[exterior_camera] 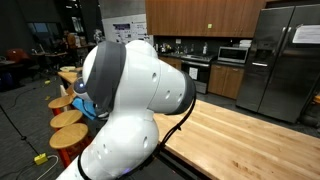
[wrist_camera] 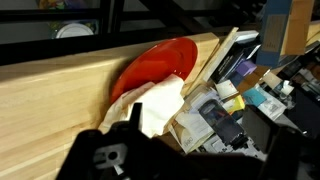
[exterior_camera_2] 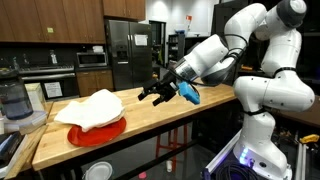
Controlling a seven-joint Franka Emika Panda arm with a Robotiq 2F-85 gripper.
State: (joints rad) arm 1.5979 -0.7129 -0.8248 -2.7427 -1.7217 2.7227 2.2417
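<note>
The gripper hovers over the tabletop near the red plate, jaws apart and empty. The white cloth lies heaped on that plate. My judgement for a clean approach: come down over the cloth's raised fold, jaws wide and clear of the plate's rim, pinching fabric only.

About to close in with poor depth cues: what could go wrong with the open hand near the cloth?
The cloth lies heaped on the plate; the hand could snag one fold and drag the plate. The plate sits near the counter edge, so a push might slide it off. In an exterior view the arm hides the scene, so judging height is hard.
</note>
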